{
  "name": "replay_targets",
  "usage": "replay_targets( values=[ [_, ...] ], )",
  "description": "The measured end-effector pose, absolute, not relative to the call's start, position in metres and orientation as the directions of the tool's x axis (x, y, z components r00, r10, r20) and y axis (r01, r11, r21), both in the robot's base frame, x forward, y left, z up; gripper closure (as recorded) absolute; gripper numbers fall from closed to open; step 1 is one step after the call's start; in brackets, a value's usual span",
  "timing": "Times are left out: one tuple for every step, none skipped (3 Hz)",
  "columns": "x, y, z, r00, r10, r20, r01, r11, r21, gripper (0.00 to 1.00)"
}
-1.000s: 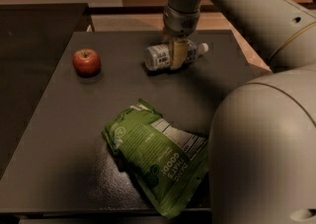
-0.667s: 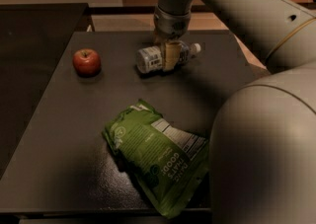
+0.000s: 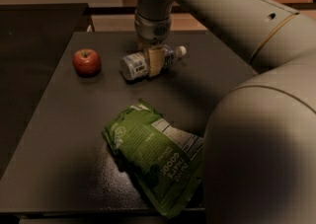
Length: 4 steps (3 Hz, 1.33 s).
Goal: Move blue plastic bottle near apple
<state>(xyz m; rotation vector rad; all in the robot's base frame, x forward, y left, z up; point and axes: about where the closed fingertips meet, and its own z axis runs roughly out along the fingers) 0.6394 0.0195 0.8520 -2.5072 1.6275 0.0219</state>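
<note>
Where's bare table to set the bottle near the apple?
Bare gap between apple and bottle, which the claw grips at mid-back. Bare too: table left front, below apple, beside bag. Crowded: front right, bag and arm.

I see my tan gripper (image 3: 154, 61) clamped across the clear blue plastic bottle (image 3: 134, 65) with its pale blue-white label and white cap, beside the red, yellow-patched apple (image 3: 87, 62) and a green, white-printed snack bag (image 3: 155, 161) on the matt black table (image 3: 64, 134).
</note>
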Motion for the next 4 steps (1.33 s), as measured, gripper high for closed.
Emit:
replay_targets(
  values=[
    [0.639, 0.042, 0.855, 0.434, -0.897, -0.084, -0.898, -0.423, -0.125, 1.00],
    [0.639, 0.066, 0.859, 0.456, -0.887, -0.072, -0.887, -0.445, -0.126, 1.00],
    [0.640, 0.084, 0.860, 0.470, -0.881, -0.063, -0.879, -0.459, -0.130, 0.84],
    [0.639, 0.093, 0.854, 0.475, -0.878, -0.055, -0.876, -0.466, -0.125, 0.60]
  ],
)
